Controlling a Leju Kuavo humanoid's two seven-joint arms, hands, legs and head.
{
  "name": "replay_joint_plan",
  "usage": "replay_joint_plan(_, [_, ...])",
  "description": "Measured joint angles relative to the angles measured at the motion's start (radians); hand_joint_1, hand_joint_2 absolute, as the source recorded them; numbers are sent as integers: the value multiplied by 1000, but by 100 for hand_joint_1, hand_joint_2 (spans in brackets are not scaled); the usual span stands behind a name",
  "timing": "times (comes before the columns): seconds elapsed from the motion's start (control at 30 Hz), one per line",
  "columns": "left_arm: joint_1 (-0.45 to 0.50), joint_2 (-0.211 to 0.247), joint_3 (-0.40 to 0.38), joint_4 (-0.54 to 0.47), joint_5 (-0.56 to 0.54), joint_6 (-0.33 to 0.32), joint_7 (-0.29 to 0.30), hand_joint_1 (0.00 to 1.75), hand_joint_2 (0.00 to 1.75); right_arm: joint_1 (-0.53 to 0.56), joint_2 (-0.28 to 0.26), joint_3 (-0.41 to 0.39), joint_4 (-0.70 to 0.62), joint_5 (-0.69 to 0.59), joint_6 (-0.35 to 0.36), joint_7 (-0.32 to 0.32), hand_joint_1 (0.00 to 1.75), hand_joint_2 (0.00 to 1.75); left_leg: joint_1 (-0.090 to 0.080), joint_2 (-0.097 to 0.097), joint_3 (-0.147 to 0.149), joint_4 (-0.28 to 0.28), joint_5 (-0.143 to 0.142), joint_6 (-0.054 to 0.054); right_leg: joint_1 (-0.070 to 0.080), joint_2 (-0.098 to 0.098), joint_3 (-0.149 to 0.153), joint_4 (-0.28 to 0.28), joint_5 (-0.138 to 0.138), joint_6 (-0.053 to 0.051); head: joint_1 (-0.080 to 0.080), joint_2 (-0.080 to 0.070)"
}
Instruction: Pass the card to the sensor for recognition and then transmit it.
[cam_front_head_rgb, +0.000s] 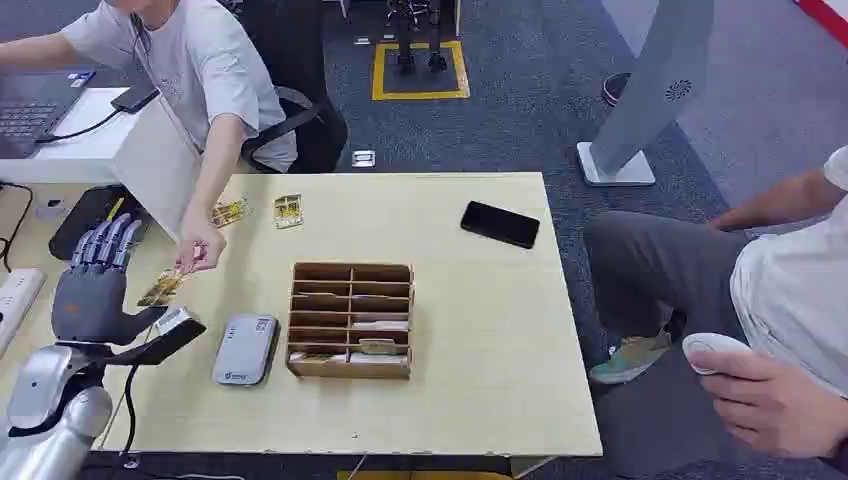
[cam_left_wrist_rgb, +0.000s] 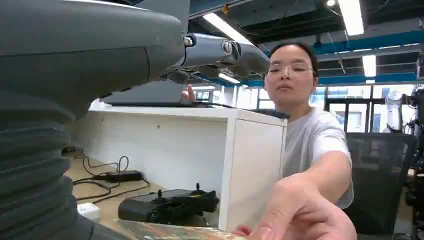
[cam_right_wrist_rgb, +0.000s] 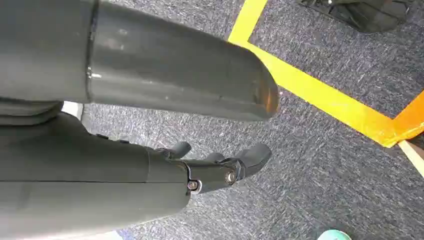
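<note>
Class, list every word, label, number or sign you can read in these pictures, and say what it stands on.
None can be read.
Card reader: small mark near its front edge, too small to read.
Cards on the table: printed faces blurred.
Card at the person's hand: print blurred.
White stand: round dotted emblem, no letters legible.

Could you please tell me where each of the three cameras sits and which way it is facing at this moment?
Head view: high on the body, looking down at the table; left hand raised, fingers spread.
Left wrist view: behind the left hand, looking across the table at a person holding out a card.
Right wrist view: behind the hanging right hand, looking down at the carpet.
Head and left wrist views share person and card.
</note>
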Motion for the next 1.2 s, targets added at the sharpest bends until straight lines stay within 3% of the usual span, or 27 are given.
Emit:
replay_joint_plan(0.03, [0, 0, 0, 0, 1, 0, 0, 175, 175, 0, 0, 0, 0, 0, 0, 0, 0, 0, 0, 0, 0, 0, 0, 0, 0, 0, 0, 0, 0, 0, 0, 0])
replay_joint_plan(0.53, [0, 2, 0, 0, 52, -24, -23, 175, 175, 0, 0, 9, 0, 0, -5, -3, 0, 0, 0, 0, 0, 0, 0, 0, 0, 0, 0, 0, 0, 0, 0, 0])
replay_joint_plan(0.87, [11, -9, 6, -8, 210, -75, -92, 175, 175, 0, 0, 9, 0, 0, -4, -5, 0, 0, 0, 0, 0, 0, 0, 0, 0, 0, 0, 0, 0, 0, 0, 0])
replay_joint_plan(0.97, [11, -30, 21, -15, 338, -180, -98, 175, 175, 0, 0, 9, 0, 0, -5, -3, 0, 0, 0, 0, 0, 0, 0, 0, 0, 0, 0, 0, 0, 0, 0, 0])
replay_joint_plan(1.13, [20, -86, 45, -41, 695, -477, -59, 175, 175, 2, 0, 8, 0, -2, -11, 5, 0, 0, 0, 0, 0, 0, 0, 0, 0, 0, 0, 0, 0, 0, 0, 0])
replay_joint_plan(1.2, [40, -101, 52, -63, 790, -547, -41, 175, 175, 5, 0, 7, 0, -2, -18, 5, 0, 0, 0, 0, 0, 0, 0, 0, 0, 0, 0, 0, 0, 0, 0, 0])
